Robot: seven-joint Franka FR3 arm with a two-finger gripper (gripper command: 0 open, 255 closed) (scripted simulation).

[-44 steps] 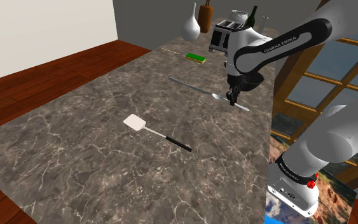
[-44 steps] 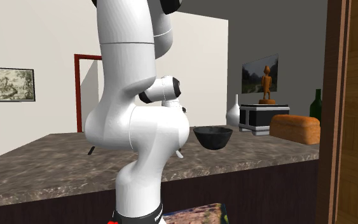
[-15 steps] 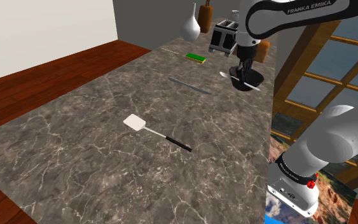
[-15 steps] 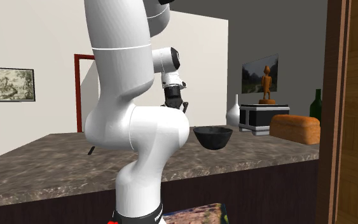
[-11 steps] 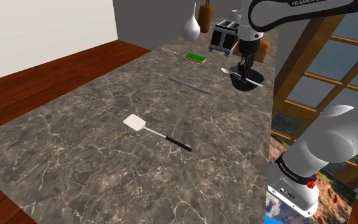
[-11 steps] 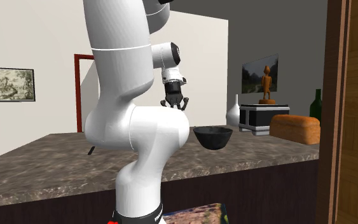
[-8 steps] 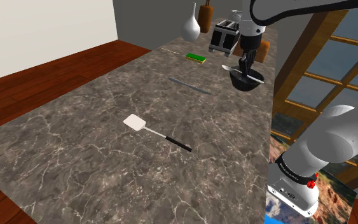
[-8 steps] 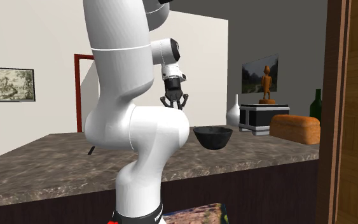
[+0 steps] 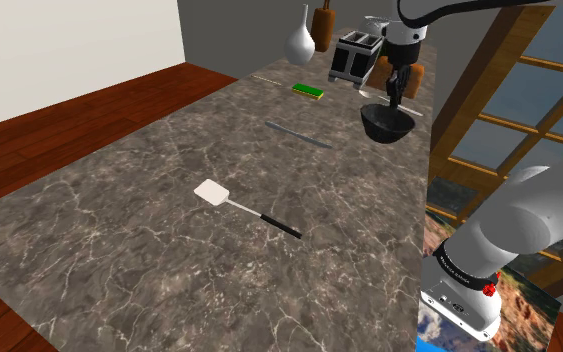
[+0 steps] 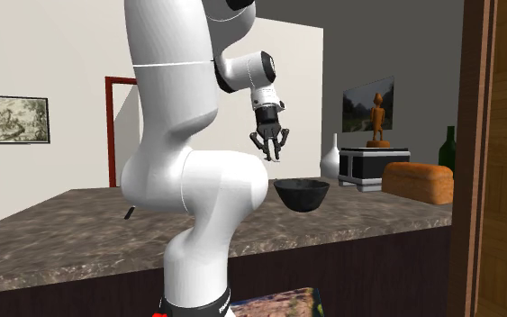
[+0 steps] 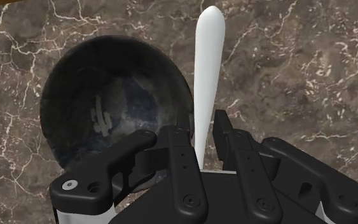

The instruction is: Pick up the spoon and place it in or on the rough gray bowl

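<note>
The counter (image 11: pixel 311 76) is smooth brown-grey marble with white veins. The bowl (image 11: pixel 107 95) is dark and dull, with a mottled, rough-looking inside. The spoon (image 11: pixel 206 70) is plain white, smooth and matt. The pincer (image 11: pixel 201 129) is matt black, perhaps plastic, with small bright screw heads. The floor (image 9: pixel 89 120) is reddish-brown wood planks.

The glossy white arm (image 10: pixel 175 180) had dark joints, a red base button (image 9: pixel 489 290), and a black, screw-studded gripper (image 11: pixel 201 137).
</note>
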